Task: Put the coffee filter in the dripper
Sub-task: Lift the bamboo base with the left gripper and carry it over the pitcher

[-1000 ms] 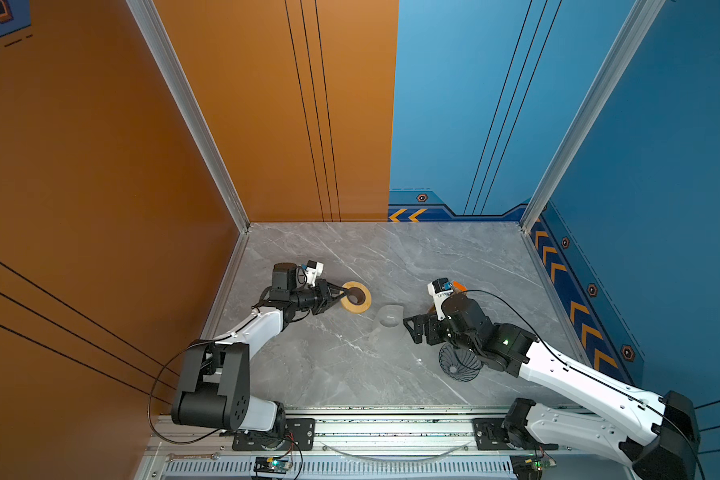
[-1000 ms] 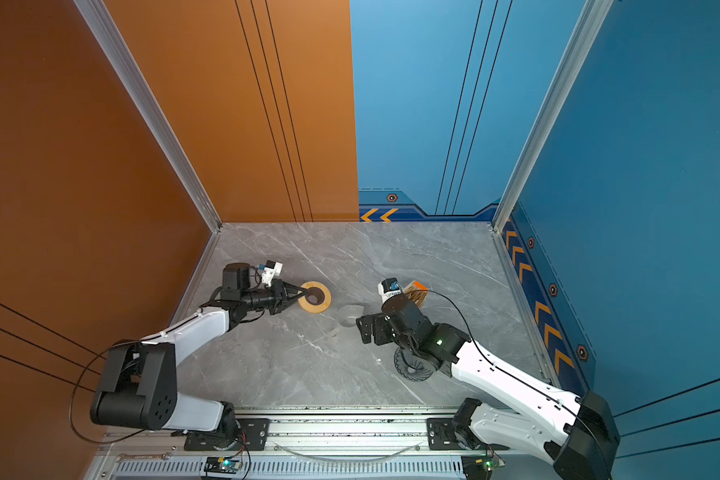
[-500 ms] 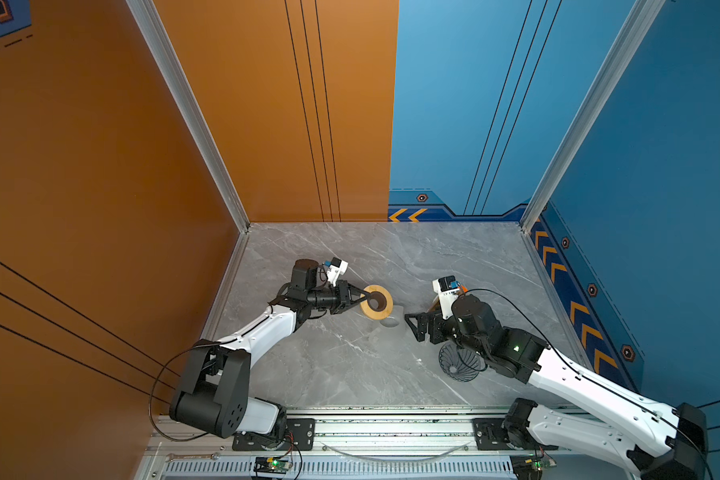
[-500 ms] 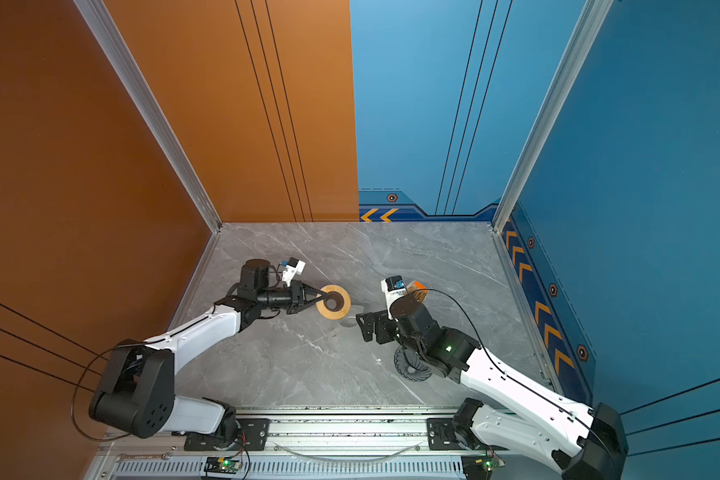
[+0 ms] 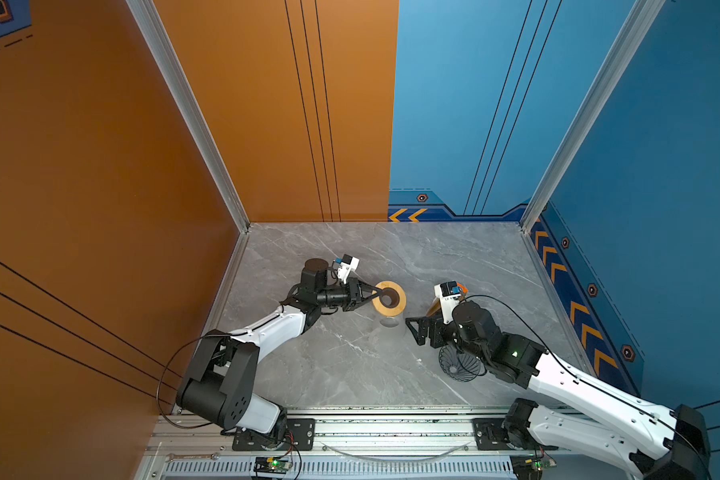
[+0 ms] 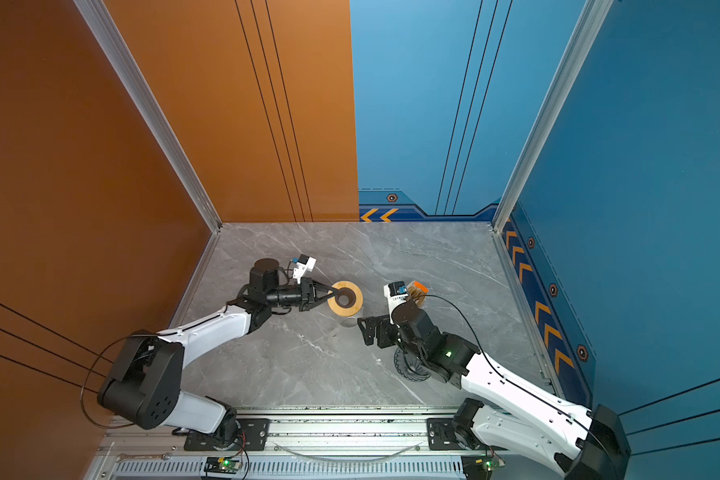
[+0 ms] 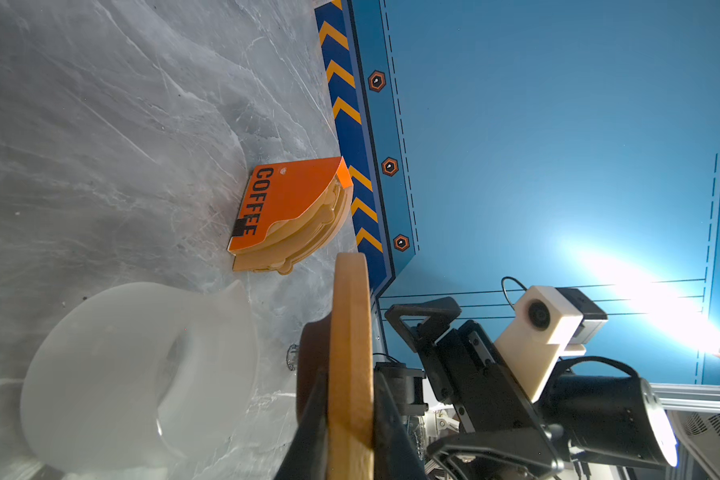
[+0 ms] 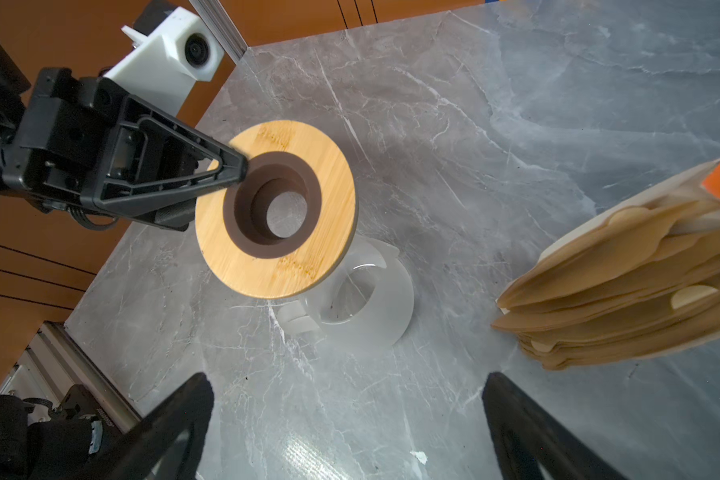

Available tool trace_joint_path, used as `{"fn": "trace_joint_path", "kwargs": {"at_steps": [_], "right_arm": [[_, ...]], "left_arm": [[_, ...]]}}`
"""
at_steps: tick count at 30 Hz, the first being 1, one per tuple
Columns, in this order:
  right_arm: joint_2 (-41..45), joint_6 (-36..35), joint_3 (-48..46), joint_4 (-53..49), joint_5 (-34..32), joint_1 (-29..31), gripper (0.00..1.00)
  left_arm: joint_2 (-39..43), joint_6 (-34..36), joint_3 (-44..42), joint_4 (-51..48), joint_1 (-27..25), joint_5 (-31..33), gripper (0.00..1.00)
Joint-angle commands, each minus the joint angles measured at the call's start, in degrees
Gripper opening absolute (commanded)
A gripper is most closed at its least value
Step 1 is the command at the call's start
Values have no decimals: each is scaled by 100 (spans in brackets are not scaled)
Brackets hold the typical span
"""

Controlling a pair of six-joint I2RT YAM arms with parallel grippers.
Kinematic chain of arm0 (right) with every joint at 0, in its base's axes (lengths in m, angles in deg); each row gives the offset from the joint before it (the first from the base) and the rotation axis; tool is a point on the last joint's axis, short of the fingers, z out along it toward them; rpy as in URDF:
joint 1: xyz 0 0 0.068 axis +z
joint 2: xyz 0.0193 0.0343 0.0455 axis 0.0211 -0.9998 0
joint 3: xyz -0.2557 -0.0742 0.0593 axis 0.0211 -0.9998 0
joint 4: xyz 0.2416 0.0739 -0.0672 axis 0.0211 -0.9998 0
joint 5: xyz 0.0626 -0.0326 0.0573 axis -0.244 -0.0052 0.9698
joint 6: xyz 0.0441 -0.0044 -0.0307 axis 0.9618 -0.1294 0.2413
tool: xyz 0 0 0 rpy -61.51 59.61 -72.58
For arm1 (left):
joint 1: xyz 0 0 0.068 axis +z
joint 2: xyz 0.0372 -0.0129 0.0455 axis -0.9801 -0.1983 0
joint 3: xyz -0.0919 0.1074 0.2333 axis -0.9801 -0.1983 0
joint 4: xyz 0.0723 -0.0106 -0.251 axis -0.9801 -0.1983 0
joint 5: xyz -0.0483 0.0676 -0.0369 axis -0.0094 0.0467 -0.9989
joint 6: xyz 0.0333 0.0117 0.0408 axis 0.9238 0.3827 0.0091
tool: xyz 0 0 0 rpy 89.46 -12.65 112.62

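In both top views: has swung smooth wooden ring [image 5: 395, 309], clamped in left gripper [image 5: 375, 293], rightward over frosted jug [image 5: 389, 327]; leaves ribbed black dripper [image 5: 454, 368] bare near right, so filter step unstarted. Left wrist: shows orange-capped filter packet [image 7: 292, 208], near the middle. Right wrist: spreads right gripper [image 8: 346, 419], empty; no loose coffee filter.

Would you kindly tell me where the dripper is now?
In both top views the dripper stands on the table, front right, partly hidden under the right arm, with the filter packet farther back.
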Motion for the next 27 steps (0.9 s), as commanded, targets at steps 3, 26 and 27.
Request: {"fn": "trace_joint_path", "kwargs": {"at_steps": [3, 26, 27], "right_arm": [[72, 269, -77, 95, -109, 25, 99], [-133, 359, -103, 182, 64, -48, 100], [-152, 353, -95, 182, 59, -53, 100]], "left_arm": [[-218, -162, -48, 348, 8, -248, 14], [-1046, -128, 13, 348, -137, -440, 15], [-1088, -137, 25, 348, -142, -454, 15]]}}
